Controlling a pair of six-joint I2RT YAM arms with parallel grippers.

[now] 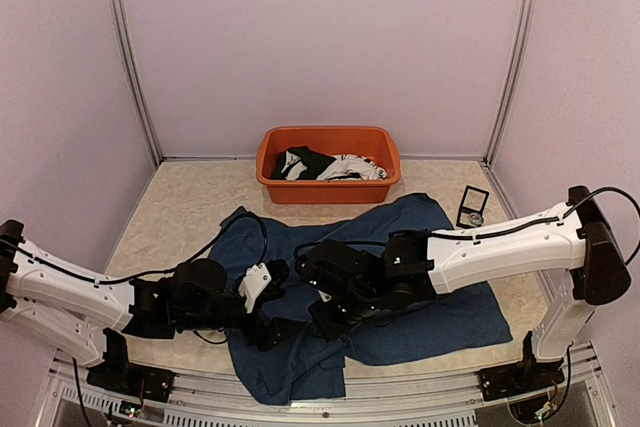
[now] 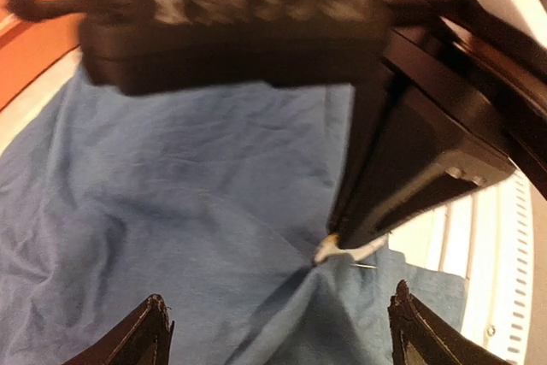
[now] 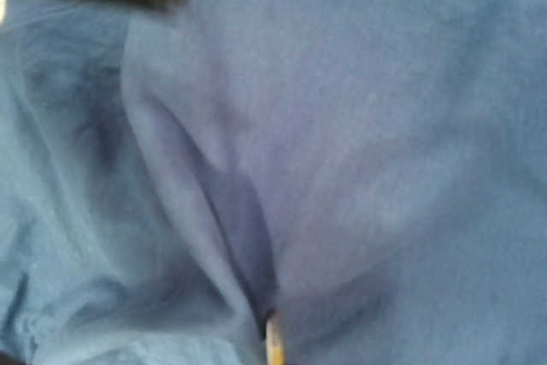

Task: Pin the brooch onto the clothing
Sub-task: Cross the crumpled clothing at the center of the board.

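Note:
The clothing (image 1: 420,277), a dark navy T-shirt, lies spread over the near half of the table and fills both wrist views (image 2: 171,177) (image 3: 385,126). A small white-and-yellow brooch (image 2: 342,250) with a thin pin sits at a raised fold of the fabric. My right gripper (image 2: 340,238) is shut on the brooch, holding it above the table with the cloth pulled up. In the right wrist view only the brooch's tip (image 3: 274,346) shows at the bottom edge. My left gripper (image 2: 278,335) stands open just short of the fold, with nothing between its fingertips (image 2: 152,331). From above, both grippers (image 1: 275,327) (image 1: 322,305) meet over the shirt's front left part.
An orange tub (image 1: 328,137) holding black and white garments stands at the back centre. A small black-framed card (image 1: 472,207) lies at the right, beyond the shirt. Metal frame posts and pale walls enclose the table.

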